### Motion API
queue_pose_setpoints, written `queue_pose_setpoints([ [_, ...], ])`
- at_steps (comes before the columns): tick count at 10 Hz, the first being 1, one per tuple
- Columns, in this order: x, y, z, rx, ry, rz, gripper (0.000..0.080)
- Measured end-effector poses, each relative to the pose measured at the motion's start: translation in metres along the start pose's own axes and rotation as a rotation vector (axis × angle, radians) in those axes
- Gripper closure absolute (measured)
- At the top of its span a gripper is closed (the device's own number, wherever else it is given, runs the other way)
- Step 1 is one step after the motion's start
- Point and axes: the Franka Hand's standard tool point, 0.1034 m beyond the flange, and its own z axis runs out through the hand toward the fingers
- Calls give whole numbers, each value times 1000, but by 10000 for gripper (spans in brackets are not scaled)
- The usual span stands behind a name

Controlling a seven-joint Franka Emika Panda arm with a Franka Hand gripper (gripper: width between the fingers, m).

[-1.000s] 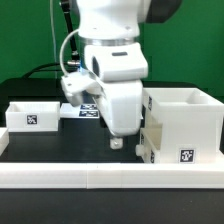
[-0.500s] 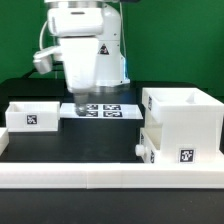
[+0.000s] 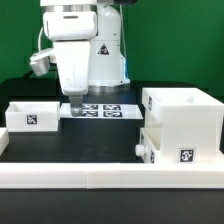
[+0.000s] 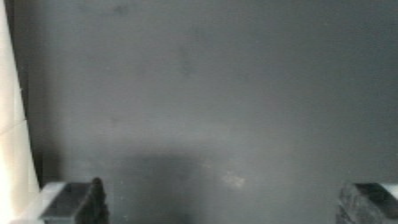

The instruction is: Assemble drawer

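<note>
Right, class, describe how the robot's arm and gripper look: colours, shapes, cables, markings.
The arm is a bulky, rounded white shell, with a black triangular warning sticker on its column. The gripper has a boxy white body and two slim dark fingers. A light cable loops beside it.

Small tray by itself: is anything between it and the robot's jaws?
No, nothing visible. The open jaws hang just to the exterior view's right of the small tray, with only bare black table between them.
</note>
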Motion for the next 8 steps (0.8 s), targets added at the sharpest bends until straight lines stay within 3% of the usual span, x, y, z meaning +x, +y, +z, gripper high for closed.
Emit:
queue_pose_setpoints([
  [1,-20,-9,-6,-60,-10,55,151],
  [4,-84,-78,-15,-122,-49,236,151],
  [5,-89,-90,-13,-113,-49,259,151],
  [8,-88,-88,-13,-114,-48,289,151],
])
